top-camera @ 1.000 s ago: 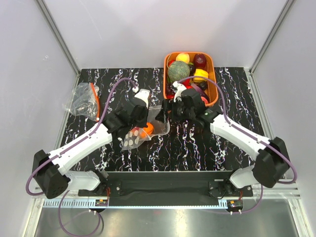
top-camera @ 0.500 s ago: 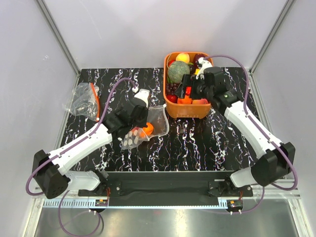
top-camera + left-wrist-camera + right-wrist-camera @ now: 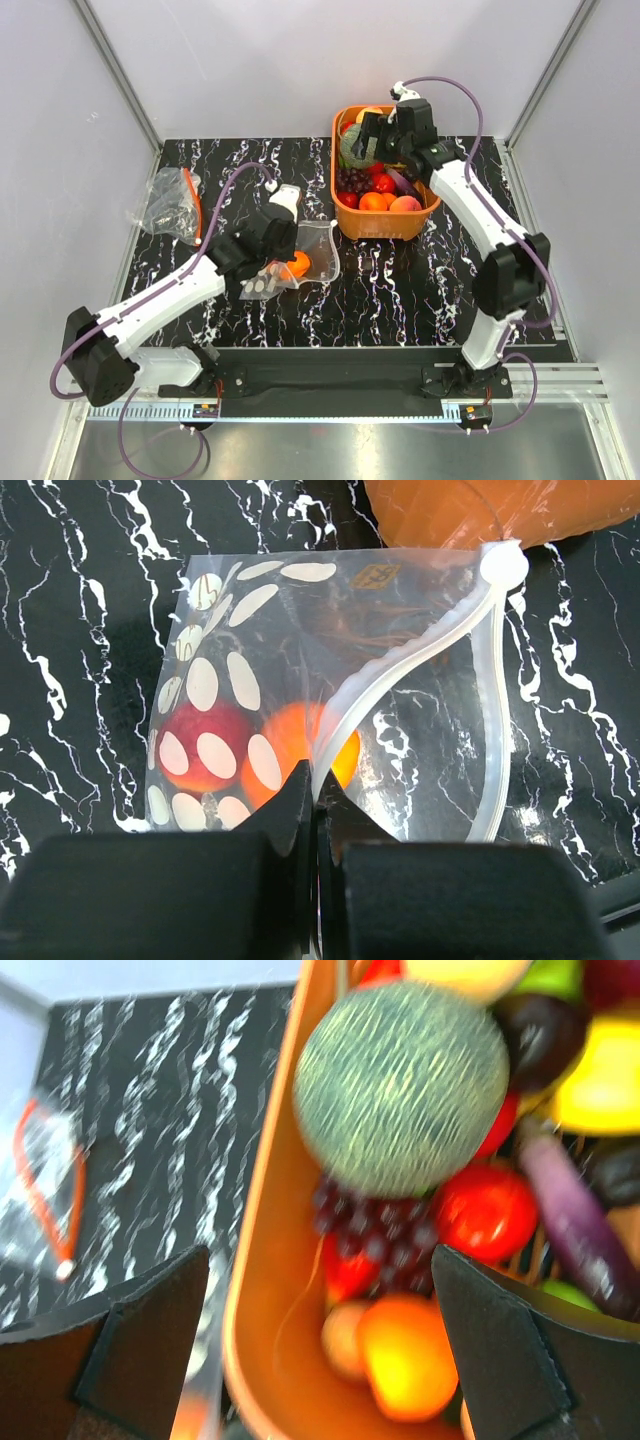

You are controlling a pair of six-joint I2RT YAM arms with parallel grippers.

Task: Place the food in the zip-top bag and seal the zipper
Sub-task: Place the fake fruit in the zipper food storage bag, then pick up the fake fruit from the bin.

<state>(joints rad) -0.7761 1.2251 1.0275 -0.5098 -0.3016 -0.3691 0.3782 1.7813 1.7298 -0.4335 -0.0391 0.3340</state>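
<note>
Black marbled tabletop (image 3: 400, 290) carries the zip-top bag (image 3: 260, 660), with my left gripper (image 3: 312, 795) clamped on its zipper (image 3: 400, 672) lip. An orange fruit (image 3: 290, 755) and a red-peach fruit (image 3: 195, 750) sit inside. My right gripper (image 3: 320, 1260) hangs with fingers wide apart over the green melon (image 3: 400, 1085) in the orange basket (image 3: 262, 1260).

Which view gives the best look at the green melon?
Right wrist: the melon sits large and unblocked in the basket. The top view shows it small, partly behind the right gripper. The left wrist view misses it.
</note>
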